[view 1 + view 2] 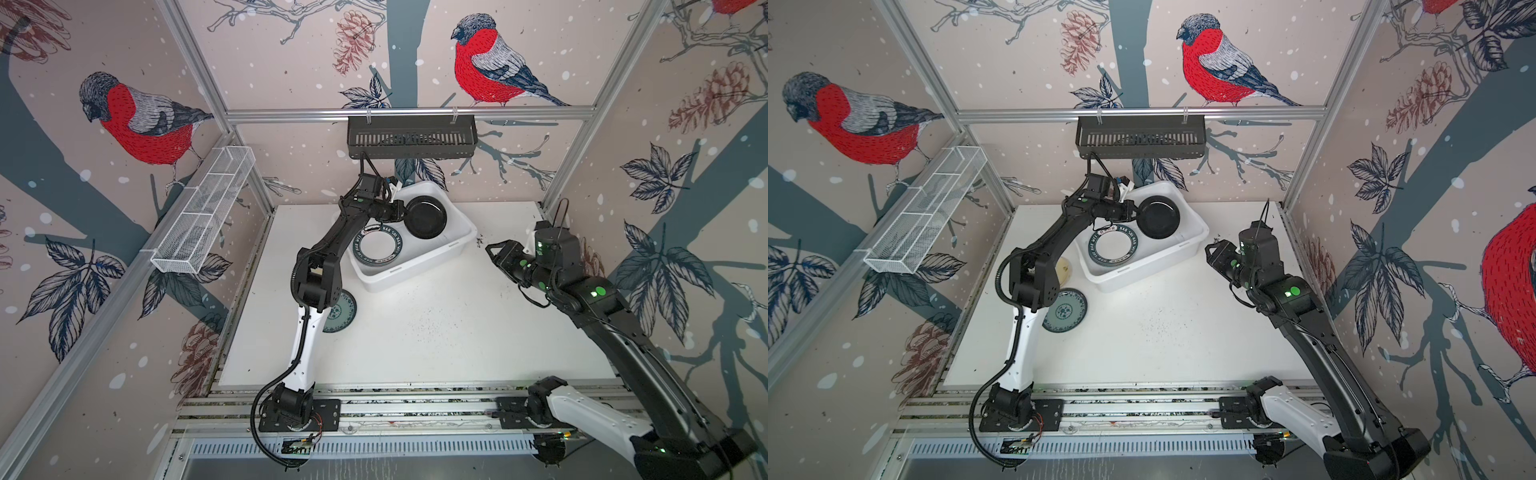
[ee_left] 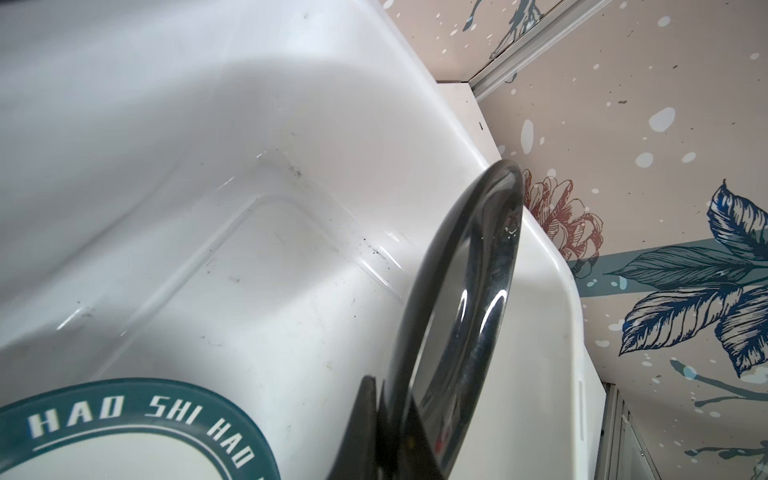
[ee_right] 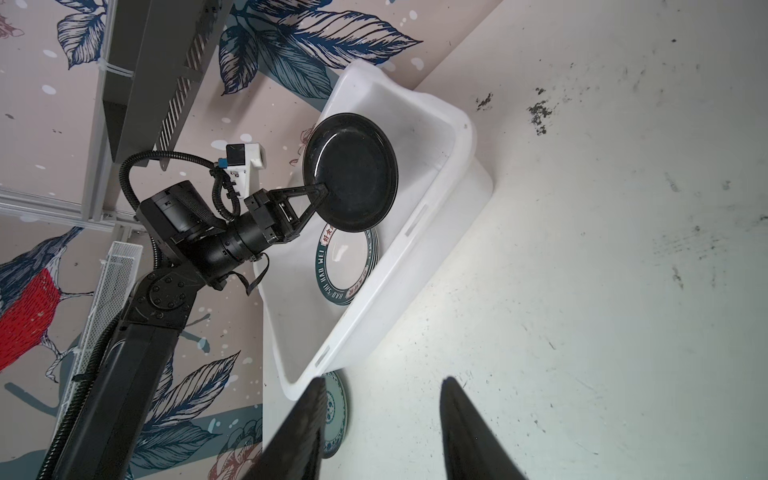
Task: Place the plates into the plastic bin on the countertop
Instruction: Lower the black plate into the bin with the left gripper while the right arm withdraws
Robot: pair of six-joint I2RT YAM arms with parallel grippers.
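We have left gripper (image 1: 406,214) clamped on glossy black plate (image 1: 427,217) rim, plate tilted over plastic bin (image 1: 409,277) far end. Bare floor directly below, lettered plate (image 1: 377,247) alongside. Right gripper (image 1: 493,249) parted, empty.

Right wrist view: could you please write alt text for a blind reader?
The left gripper holds a glossy black plate by its rim above the white plastic bin, where a green-lettered plate lies. The open, empty right gripper hangs over the countertop near a teal floral plate.
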